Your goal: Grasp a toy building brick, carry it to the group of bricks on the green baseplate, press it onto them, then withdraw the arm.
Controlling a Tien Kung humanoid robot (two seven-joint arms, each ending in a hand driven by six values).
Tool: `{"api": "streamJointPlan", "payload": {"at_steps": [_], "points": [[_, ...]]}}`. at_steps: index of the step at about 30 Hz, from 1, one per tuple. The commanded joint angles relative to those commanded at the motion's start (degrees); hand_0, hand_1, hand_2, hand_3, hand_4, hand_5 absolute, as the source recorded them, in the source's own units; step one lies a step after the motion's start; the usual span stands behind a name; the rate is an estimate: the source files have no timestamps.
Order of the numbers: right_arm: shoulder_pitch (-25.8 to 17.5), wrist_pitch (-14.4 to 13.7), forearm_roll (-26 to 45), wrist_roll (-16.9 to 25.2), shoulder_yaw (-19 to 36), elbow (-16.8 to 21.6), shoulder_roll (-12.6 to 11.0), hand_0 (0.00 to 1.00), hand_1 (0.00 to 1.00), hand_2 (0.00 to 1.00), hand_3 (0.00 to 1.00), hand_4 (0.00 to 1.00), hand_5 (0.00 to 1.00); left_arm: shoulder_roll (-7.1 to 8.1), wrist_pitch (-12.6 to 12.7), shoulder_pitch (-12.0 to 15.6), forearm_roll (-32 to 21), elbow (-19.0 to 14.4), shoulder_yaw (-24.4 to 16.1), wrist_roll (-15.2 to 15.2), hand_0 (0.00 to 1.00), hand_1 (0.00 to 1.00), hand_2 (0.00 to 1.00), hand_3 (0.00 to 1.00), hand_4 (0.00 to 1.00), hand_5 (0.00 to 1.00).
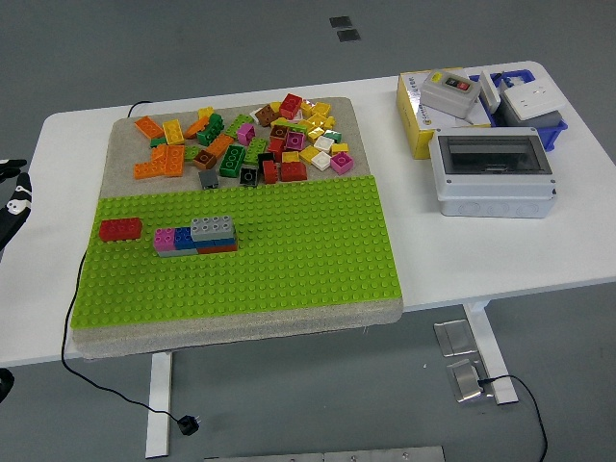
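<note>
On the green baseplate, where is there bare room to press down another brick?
The green baseplate is bare right of the brick group and along its near edge. The red brick crowds the left. The loose brick pile covers the far mat.

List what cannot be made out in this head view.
- Left hand: cut off by the picture's left edge, so its grip is unreadable.
- Right hand: outside the picture.
- Brick group on the green baseplate: lower layers hidden under the grey brick.
- Yellow box: print too small.
</note>
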Motion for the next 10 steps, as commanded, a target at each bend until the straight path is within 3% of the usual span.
{"api": "streamJointPlan", "payload": {"at_steps": [10], "points": [[-0.31, -0.23, 2.53, 0.74, -0.72, -0.20, -0.01, 0.654, 0.625, 0.586, 0.548, 0.633, 0.998, 1.21, 0.00, -2.35, 0.09, -0.08, 1.70, 0.16, 0.885, 0.758, 0.746, 0.652, 0.542, 0.446]]}}
